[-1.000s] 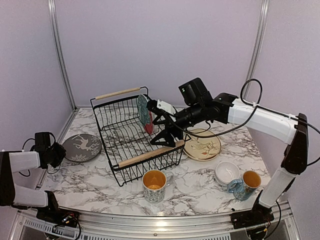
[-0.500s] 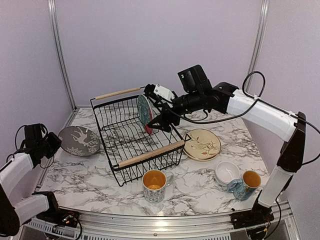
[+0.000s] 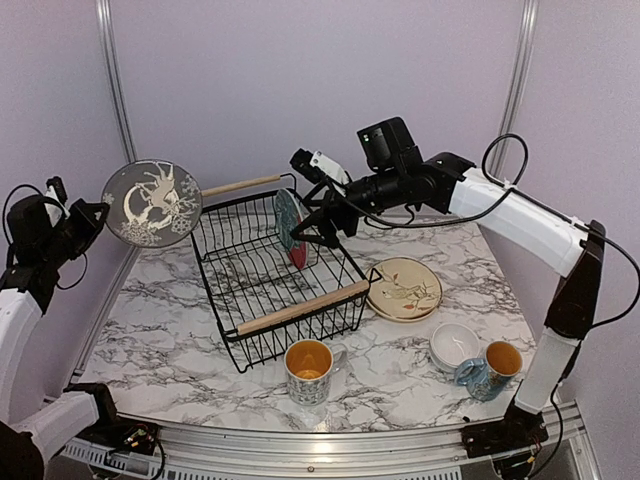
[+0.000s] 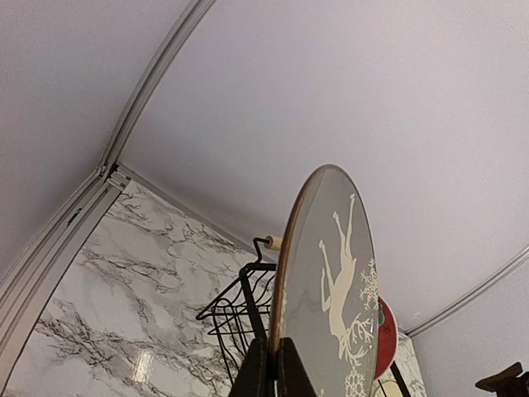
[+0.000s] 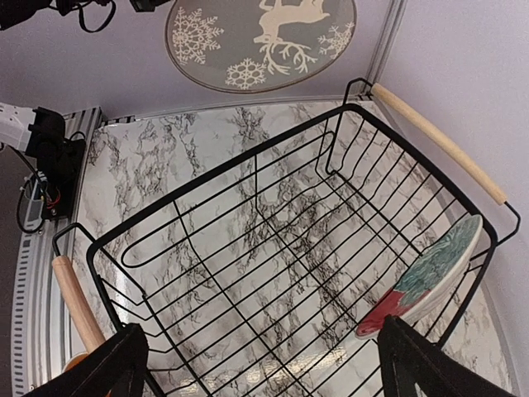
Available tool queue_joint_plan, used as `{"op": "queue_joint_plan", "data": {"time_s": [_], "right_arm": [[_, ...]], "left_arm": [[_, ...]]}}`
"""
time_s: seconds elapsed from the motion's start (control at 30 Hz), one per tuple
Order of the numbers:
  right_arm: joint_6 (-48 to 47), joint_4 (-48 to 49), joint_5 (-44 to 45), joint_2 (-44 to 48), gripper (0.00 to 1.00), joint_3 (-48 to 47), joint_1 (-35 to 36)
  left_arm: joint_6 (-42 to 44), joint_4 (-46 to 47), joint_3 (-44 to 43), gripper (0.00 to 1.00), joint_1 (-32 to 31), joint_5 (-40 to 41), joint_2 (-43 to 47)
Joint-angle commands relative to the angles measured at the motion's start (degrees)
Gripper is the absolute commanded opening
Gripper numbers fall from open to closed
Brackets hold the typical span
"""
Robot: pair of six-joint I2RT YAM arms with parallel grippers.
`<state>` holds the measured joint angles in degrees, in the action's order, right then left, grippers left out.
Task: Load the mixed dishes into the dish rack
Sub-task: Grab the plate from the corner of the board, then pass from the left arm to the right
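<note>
The left gripper [image 4: 273, 370] is pinched onto the rim of the dark grey reindeer plate [image 3: 152, 203] and holds it on edge in the air, just left of the dish rack [image 3: 297, 309]. The right gripper [image 3: 308, 198] hangs over the rack's far side, fingers spread wide, gripping nothing. The red plate with teal leaf [image 3: 290, 228] stands on edge inside the rack near its far end.

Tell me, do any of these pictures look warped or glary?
Left wrist view: the straight frame rail bends into a curve, and a bright glare spot sits on the marble table. Right wrist view: the dish rack bulges wide-angle. Top view: even light, faint shadows.
</note>
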<state>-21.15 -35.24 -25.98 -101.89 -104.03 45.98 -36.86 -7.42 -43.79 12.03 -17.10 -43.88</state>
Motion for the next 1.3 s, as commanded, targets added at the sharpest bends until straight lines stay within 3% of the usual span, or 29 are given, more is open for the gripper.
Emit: {"op": "queue_joint_plan", "data": {"time_s": [0.0, 0.2, 0.3, 0.5, 0.73, 1.1, 1.27], "right_arm": [[5.2, -0.5, -4.8, -1.1, 0.93, -3.8, -1.9], [12.9, 2.0, -10.0, -2.4, 0.89, -5.9, -4.8], [22.7, 5.7, -16.9, -4.2, 0.88, -7.2, -8.4], [31.9, 9.6, -25.3, -8.7, 0.82, -9.2, -11.3], [41.0, 17.5, -33.4, -10.5, 0.73, -4.5, -11.3], [43.9, 20.4, -33.5, -12.4, 0.66, -2.3, -10.7], [34.8, 12.2, -26.5, -12.8, 0.67, -8.5, -11.7]], "left_arm": [[-3.5, 12.9, -5.0, 0.00, -3.4, -7.8, -2.2], [-1.4, 14.8, -8.9, 0.00, -14.8, -6.8, -7.5], [0.3, 16.3, -9.5, 0.00, -19.7, -6.8, -10.0], [1.2, 18.8, -9.7, 0.00, -27.0, -5.2, -14.0], [3.9, 18.3, -10.9, 0.00, -32.2, -4.3, -17.7], [4.4, 19.9, -11.5, 0.00, -35.1, -5.3, -21.2], [4.8, 18.8, -12.2, 0.00, -35.4, -4.7, -21.4]]}}
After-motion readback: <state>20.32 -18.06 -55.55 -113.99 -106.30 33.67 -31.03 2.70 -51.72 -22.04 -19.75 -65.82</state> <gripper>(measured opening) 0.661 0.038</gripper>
